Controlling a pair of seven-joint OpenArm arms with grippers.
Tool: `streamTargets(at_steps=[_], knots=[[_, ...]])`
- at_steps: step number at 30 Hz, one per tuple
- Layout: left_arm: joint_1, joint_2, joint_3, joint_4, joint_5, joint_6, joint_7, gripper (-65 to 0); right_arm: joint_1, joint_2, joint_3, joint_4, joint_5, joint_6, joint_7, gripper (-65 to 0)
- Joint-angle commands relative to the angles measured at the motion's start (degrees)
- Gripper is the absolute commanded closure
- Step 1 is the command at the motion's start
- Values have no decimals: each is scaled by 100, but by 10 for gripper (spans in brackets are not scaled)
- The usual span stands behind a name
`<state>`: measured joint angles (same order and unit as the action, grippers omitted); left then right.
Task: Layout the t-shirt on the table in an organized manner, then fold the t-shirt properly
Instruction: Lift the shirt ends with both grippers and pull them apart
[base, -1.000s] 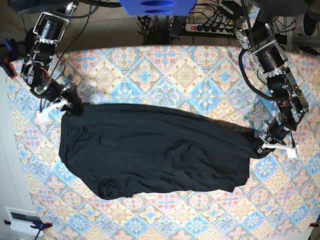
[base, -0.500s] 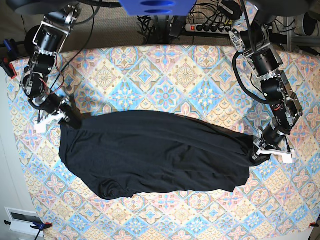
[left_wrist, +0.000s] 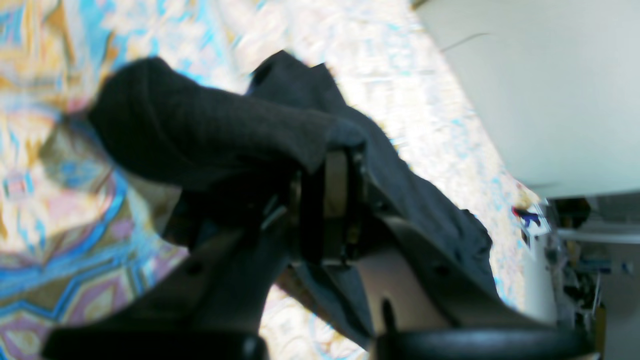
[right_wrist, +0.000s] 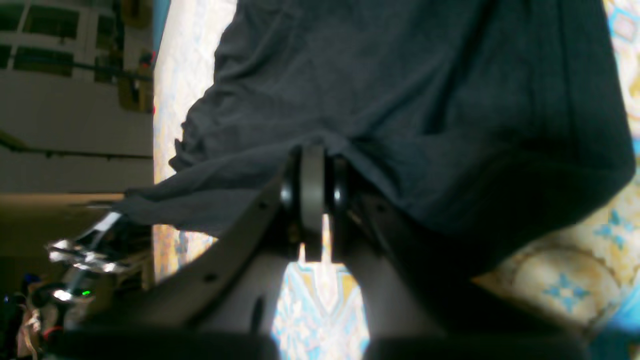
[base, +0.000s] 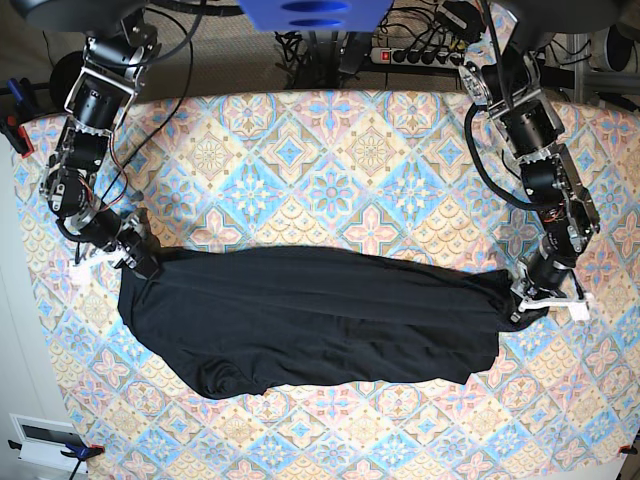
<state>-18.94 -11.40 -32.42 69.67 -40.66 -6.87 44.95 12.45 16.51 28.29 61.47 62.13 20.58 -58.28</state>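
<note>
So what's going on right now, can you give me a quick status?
Left gripper and right gripper both shut on the t-shirt, one at each end. Shirt stretched lengthwise across the table, still bunched. Nothing in the way.

T-shirt (base: 310, 320): big, plain black, soft cloth, no print. Lies spread wide across table (base: 330, 160), long from side to side. Top edge pulled nearly straight between two raised corners, one at each end. Bottom edge wavy and uneven, with bump hanging down near lower left. Some soft wrinkles across middle. Not folded yet.

Table: wide, covered with cloth of blue, pink and cream diamond and flower tiles. Pattern shows all around t-shirt, more bare space above it than below.
</note>
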Motion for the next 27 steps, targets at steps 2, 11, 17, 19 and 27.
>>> streamTargets(at_steps=[2,11,17,19,27], knots=[[-229,-78,-6,-97,-114,-64,-262,-1,166,129,15,37,139,56,224,-6],[-440,-87,20,-563,-105,-64,-517,-1,175,226,6,-244,139,56,558,-6],[-510,-95,29,-686,-96,-64,-596,-1,324,357,-3,-622,139,48,769,-6],[-510,-87,144,-694,-87,-64,-640,-1,527,357,-12,-701,139,48,778,-6],[-458,-104,574,-694,-96,-64,-710,-2,711,357,-12,-886,-169,48,786,-7]])
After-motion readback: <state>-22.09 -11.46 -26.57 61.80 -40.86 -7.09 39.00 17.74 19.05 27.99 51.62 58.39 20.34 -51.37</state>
